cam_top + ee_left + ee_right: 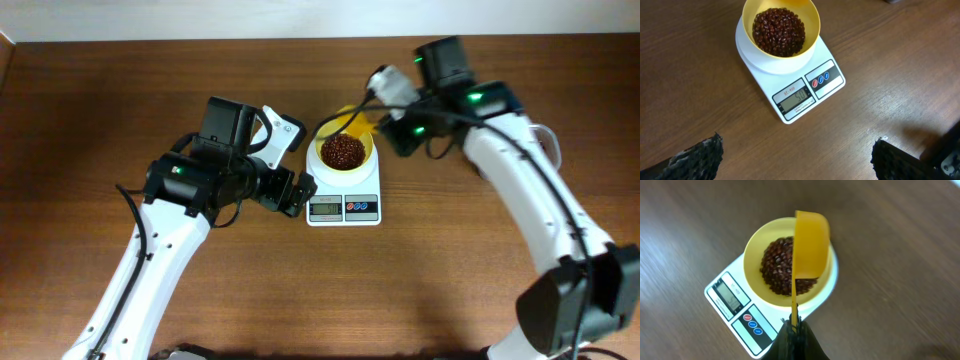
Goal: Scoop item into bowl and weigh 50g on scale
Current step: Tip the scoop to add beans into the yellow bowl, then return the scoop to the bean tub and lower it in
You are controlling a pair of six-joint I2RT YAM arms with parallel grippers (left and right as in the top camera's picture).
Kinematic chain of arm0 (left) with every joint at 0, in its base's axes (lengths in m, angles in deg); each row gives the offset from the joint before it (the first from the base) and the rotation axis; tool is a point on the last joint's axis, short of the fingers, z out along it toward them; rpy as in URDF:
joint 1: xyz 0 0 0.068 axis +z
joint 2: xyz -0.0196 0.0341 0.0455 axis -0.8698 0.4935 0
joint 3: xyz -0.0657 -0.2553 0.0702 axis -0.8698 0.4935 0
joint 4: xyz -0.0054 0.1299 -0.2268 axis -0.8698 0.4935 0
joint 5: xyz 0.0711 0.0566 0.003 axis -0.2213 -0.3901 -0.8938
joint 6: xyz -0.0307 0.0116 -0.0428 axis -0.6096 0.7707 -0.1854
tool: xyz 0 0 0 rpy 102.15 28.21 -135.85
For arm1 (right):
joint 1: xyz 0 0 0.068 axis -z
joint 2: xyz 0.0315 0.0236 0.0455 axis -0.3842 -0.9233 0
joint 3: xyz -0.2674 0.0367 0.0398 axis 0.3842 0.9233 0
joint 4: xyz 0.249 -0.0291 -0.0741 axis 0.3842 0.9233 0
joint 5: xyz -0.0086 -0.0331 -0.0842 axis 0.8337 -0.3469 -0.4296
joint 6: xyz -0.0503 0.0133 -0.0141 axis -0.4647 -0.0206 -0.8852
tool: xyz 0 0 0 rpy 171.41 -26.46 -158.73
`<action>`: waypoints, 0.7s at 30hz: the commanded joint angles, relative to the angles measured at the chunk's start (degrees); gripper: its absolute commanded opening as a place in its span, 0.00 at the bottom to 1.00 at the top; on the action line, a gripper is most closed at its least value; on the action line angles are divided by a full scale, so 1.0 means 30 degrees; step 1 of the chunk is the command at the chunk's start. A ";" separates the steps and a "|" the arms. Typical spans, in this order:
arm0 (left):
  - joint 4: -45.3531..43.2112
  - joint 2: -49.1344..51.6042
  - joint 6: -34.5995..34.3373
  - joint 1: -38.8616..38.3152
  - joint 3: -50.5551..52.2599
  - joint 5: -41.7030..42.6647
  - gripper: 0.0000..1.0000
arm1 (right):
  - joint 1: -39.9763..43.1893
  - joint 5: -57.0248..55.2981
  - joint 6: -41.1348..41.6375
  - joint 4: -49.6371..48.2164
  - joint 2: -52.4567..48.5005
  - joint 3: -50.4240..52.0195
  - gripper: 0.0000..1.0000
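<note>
Pinched edge-on between the pressed-together fingers of the right claw is the thin handle of a bright yellow scoop. Its cup is tipped onto its side above the pale yellow bowl, over the rim farthest from the scale's display. Only the cup's outer shell shows, so I cannot tell whether anything is left in it.

Inside the bowl lies a heap of dark reddish-brown beans, covering the bottom and rising partway up the wall, well under the rim. None show on the desk around it.

That bowl sits centred on the round platform of the white scale, which rests near the middle of the desk, a little toward the far edge. Its grey display shows digits that look like 50, though they are small. Red and blue buttons sit beside it.

Just beside the scale's left edge, the left claw hangs spread wide, gripping nothing.
</note>
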 commanded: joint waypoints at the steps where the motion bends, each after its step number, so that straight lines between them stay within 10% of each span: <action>1: -0.0022 0.0153 0.0393 -0.0022 0.0124 0.0146 0.99 | 0.2280 0.4218 0.1129 0.0270 0.1413 -0.0619 0.04; 12: -0.0022 0.0153 0.0393 -0.0022 0.0124 0.0146 0.99 | 1.1912 1.2247 0.8444 -0.0984 0.1508 -0.0619 0.04; 21: -0.0022 0.0153 0.0393 -0.0022 0.0124 0.0146 0.99 | 1.7595 0.7584 0.7293 0.5603 0.1508 -0.0612 0.04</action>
